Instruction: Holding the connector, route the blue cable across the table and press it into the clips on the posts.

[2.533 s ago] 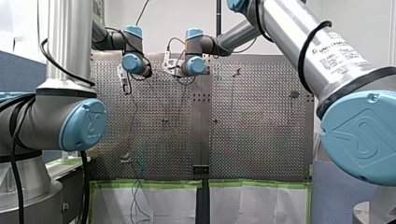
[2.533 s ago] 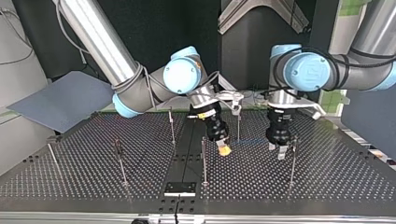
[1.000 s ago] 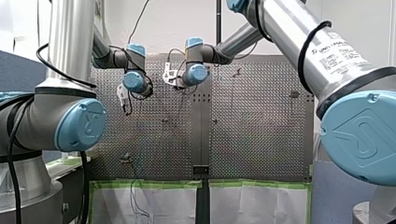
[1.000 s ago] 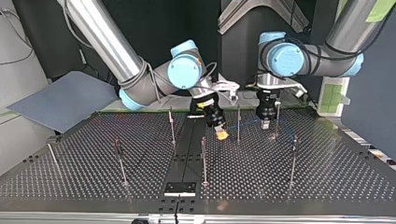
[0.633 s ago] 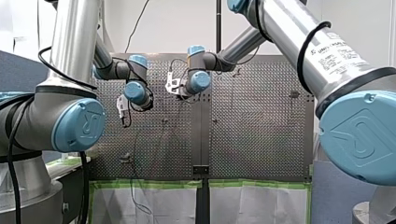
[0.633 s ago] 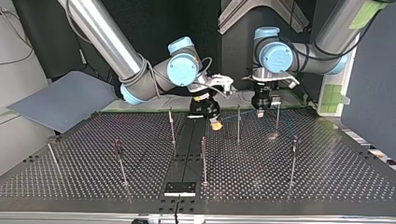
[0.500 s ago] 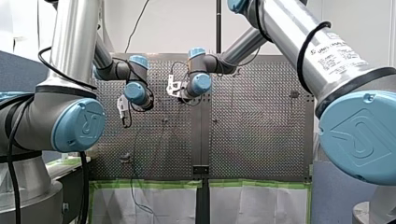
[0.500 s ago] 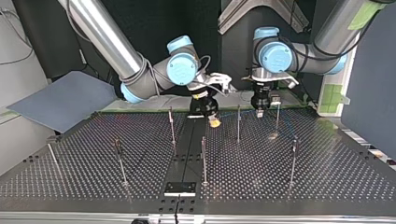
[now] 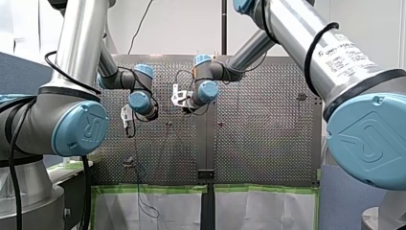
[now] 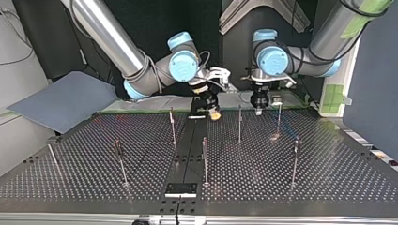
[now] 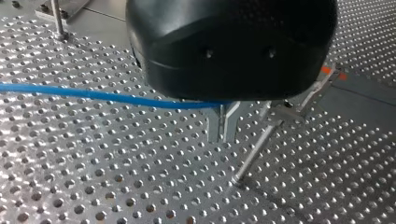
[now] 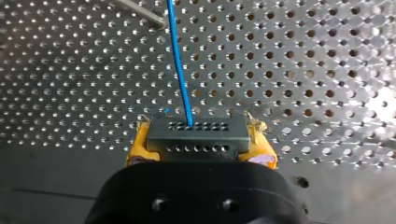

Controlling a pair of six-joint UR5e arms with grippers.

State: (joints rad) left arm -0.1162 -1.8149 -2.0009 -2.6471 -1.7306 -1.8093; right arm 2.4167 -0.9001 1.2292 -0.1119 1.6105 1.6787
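In the right wrist view my right gripper [image 12: 198, 151] is shut with its yellow pads [image 12: 140, 147] on the dark grey connector [image 12: 196, 136]. The blue cable [image 12: 180, 65] runs straight ahead from it over the perforated table. In the top view that gripper [image 10: 215, 114] hangs at the table's far edge, left of my left gripper [image 10: 257, 110]. In the left wrist view my left gripper [image 11: 223, 123] has its metal fingers [image 11: 214, 122] together, and the blue cable [image 11: 93, 95] comes in from the side and ends at them. A thin post [image 11: 254, 154] stands just beside the fingers.
Several thin posts rise from the table [image 10: 328, 178] in the top view, among them one [image 10: 239, 124] below the two grippers, one [image 10: 172, 126] further left and one [image 10: 279, 117] to the right. A blue-grey sheet [image 10: 61, 101] lies off the far left corner. Slack cable [image 9: 140, 196] hangs over the table's near edge.
Both grippers have moved together towards the top view's far edge, away from the middle posts. The right keeps hold of the connector; the left stays closed.
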